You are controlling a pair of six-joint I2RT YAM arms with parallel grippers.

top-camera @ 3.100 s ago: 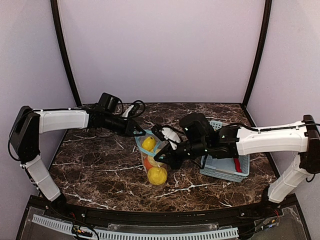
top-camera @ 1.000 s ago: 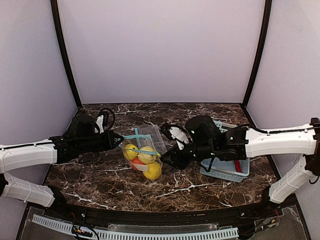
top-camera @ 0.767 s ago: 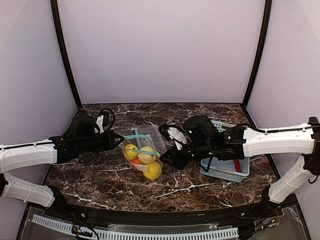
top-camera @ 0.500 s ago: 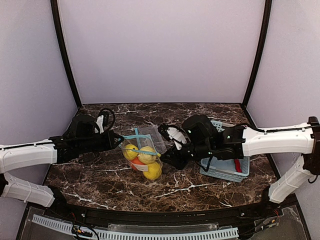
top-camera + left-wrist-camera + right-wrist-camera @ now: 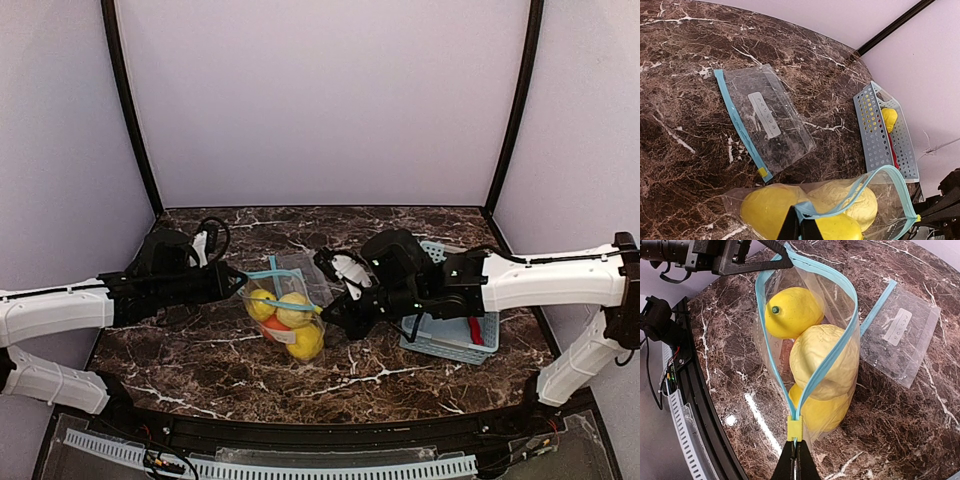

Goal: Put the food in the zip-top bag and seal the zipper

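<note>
Left end effector (image 5: 797, 226): closed narrow on the blue zipper rim of the clear zip-top bag (image 5: 812, 365), at the end away from the other arm.
Right end effector (image 5: 794, 460): pinched tight on the opposite zipper end, beside the yellow stop tab (image 5: 794, 429).
Food in bag: glossy yellow fruits (image 5: 792, 312) sit inside, with the mouth gaping between your two grips. A round orange piece (image 5: 272, 323) seems to lie beneath, though the view is poor.
Food left out: a slim red chili (image 5: 894, 154) and a small yellow piece (image 5: 888, 119) lie in the pale blue slatted basket (image 5: 867, 125), well apart from the bag.
Risk: seal now and you leave those two out. Release one end to fetch them and the mouth may sag, letting fruit roll onto the dark marble desk (image 5: 690, 140).
Distractor: a flat, empty spare bag (image 5: 767, 115) lies just behind.
</note>
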